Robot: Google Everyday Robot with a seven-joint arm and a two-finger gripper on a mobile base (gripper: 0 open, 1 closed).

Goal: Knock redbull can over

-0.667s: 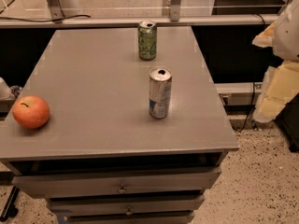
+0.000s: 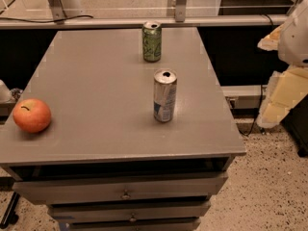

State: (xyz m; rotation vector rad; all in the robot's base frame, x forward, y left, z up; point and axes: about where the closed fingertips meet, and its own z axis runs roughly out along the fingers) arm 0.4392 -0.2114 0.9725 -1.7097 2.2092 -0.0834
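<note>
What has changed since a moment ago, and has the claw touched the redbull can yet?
The claw has moved slightly left. The claw is at the right edge of the view, beside the table and apart from the redbull can, which stands upright as before, so no contact yet. The green can and the apple are where they were.

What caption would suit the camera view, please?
Upright redbull can, green can behind it, apple at left, pincer beyond the table at right.
</note>
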